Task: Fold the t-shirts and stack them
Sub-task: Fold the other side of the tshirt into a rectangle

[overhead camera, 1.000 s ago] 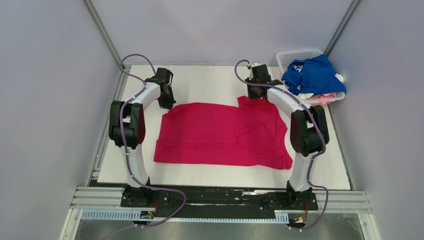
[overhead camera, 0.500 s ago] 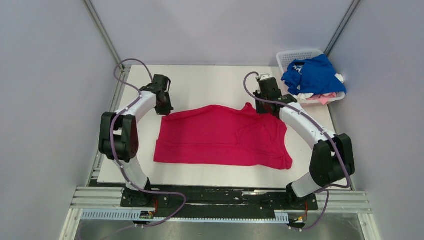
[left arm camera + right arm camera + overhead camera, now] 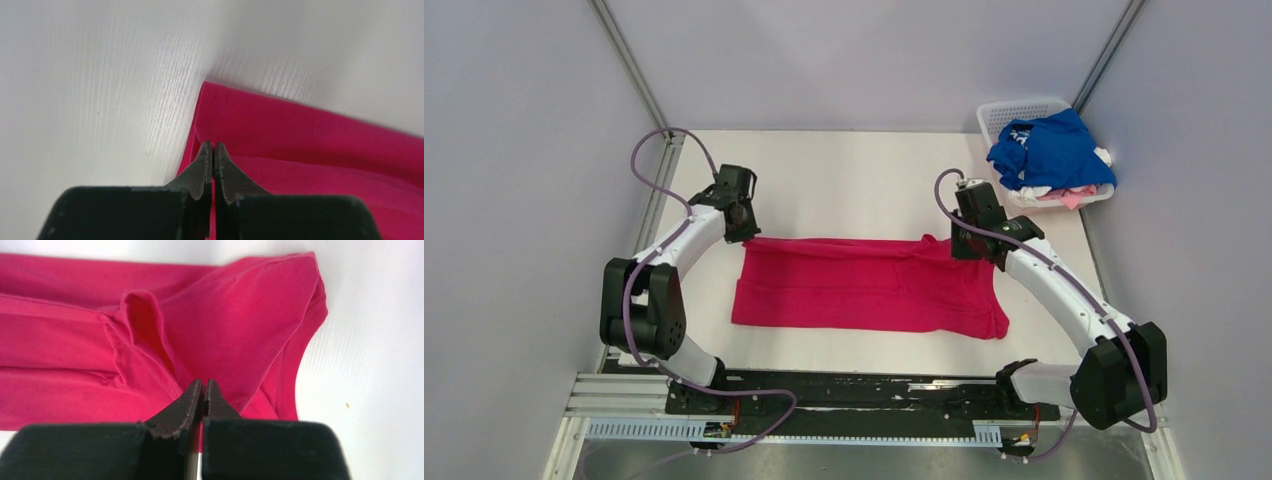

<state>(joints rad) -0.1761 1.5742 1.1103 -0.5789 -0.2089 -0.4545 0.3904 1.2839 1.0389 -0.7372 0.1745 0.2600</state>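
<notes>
Left gripper (image 3: pixel 210 146) and right gripper (image 3: pixel 202 383), clamped on the magenta t-shirt (image 3: pixel 864 290), have dragged its far edge nearer.

On white table (image 3: pixel 854 170): magenta t-shirt (image 3: pixel 864 290), lattice basket (image 3: pixel 1009 110)

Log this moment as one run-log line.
stage: folding magenta t-shirt | left gripper: shut on its far left corner | right gripper: shut on its far right edge | blue t-shirt: heaped on basket

Bright even light, soft shadows, sharp
</notes>
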